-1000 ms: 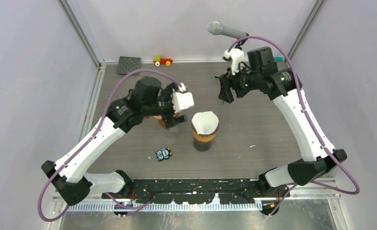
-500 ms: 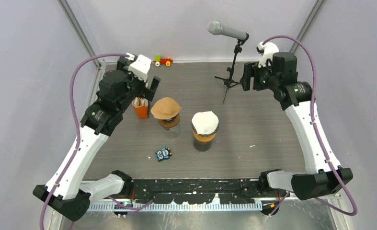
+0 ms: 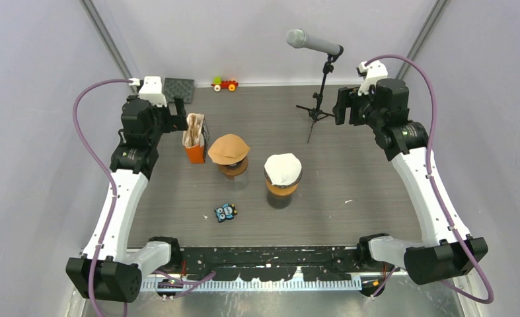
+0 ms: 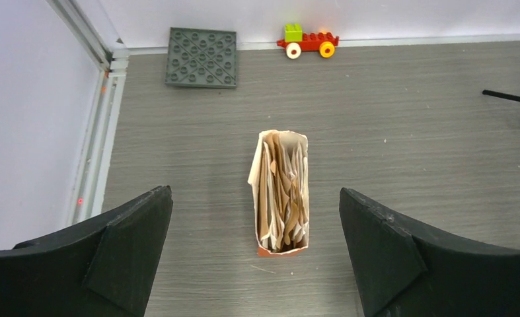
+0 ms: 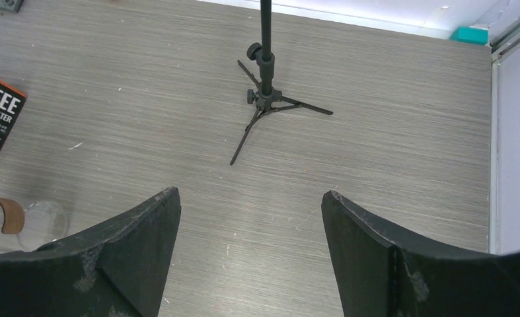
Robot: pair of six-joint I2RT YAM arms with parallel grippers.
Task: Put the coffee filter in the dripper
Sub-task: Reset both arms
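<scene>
A brown coffee filter (image 3: 228, 148) sits open-side up in the small dripper (image 3: 234, 168) at the table's middle. Just left of it stands an orange box of paper filters (image 3: 193, 139), which shows from above in the left wrist view as the filter box (image 4: 280, 198). My left gripper (image 3: 178, 111) hangs open above and behind that box, and its jaws (image 4: 256, 193) hold nothing. My right gripper (image 3: 340, 109) is open at the far right by the microphone stand, empty (image 5: 250, 193). A white filter (image 3: 283, 168) sits in a second, amber dripper.
A microphone on a tripod stand (image 3: 317, 109) rises at the back right, its legs (image 5: 265, 105) in front of my right gripper. A grey stud plate (image 3: 178, 89) and a toy train (image 3: 224, 84) lie at the back wall. A small blue toy (image 3: 225, 212) lies near the front.
My left arm swung back and to the left, away from the dripper, leaving the brown filter in it, and its jaws opened wider. My right arm drew back to the right.
</scene>
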